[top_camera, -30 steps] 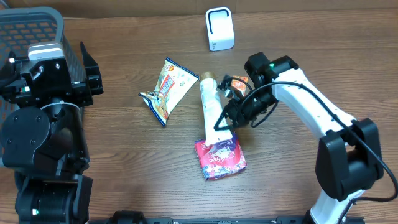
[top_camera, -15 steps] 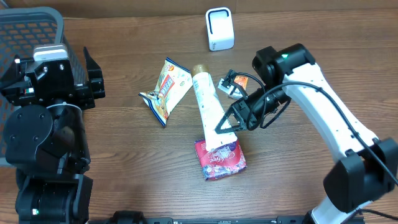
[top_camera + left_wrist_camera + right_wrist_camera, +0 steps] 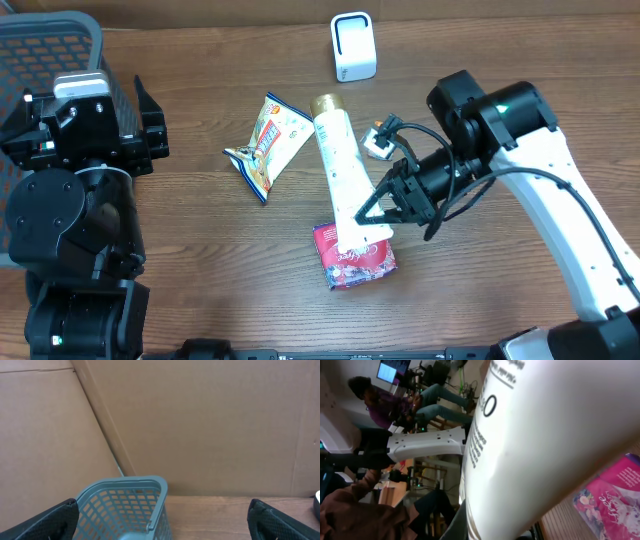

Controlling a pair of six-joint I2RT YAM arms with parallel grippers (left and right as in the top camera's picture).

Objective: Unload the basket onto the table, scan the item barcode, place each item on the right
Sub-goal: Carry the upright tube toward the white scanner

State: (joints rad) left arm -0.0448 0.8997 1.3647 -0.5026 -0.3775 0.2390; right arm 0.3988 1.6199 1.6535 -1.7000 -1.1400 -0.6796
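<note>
Where cardboard walls [image 3: 200, 425] meet wooden table [image 3: 200, 250], mesh basket [image 3: 125, 505], white tube [image 3: 338, 170]

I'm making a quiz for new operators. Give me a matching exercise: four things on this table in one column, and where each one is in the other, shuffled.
1. white tube
2. scanner
3. basket
4. pink packet

A. far left corner
B. far edge, near the middle
C. pinched at its flat end by the right gripper
D. nearest the front edge

Pairs: 1-C, 2-B, 3-A, 4-D
</note>
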